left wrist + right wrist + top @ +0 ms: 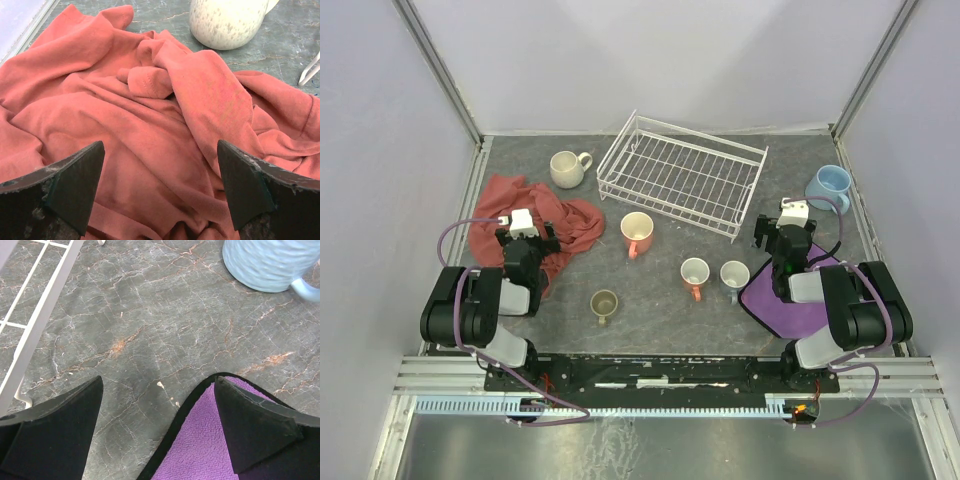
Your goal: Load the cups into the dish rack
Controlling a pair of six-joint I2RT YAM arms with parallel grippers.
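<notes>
White wire dish rack (680,172) near far edge; cups (637,232) spaced apart; both jaws wide, empty.

A crumpled salmon-red cotton cloth (580,225) lies bunched on the left side of the table, its folds and a stitched hem plain in the left wrist view (150,140). On the right, near the front edge, a flat purple fabric mat with a black bound border (767,300) lies turned at an angle; its looped pile shows in the right wrist view (200,445). Both rest on a dark grey stone-patterned table surface (650,315) crossed by pale cracks and rust-coloured veins (150,330). Pale lavender-white wall panels (650,60) close off the left, far and right sides, held by slanting metal corner posts (440,70). A ribbed aluminium rail (670,385) runs along the near edge, with a dull metal sheet (620,445) nearer still.
</notes>
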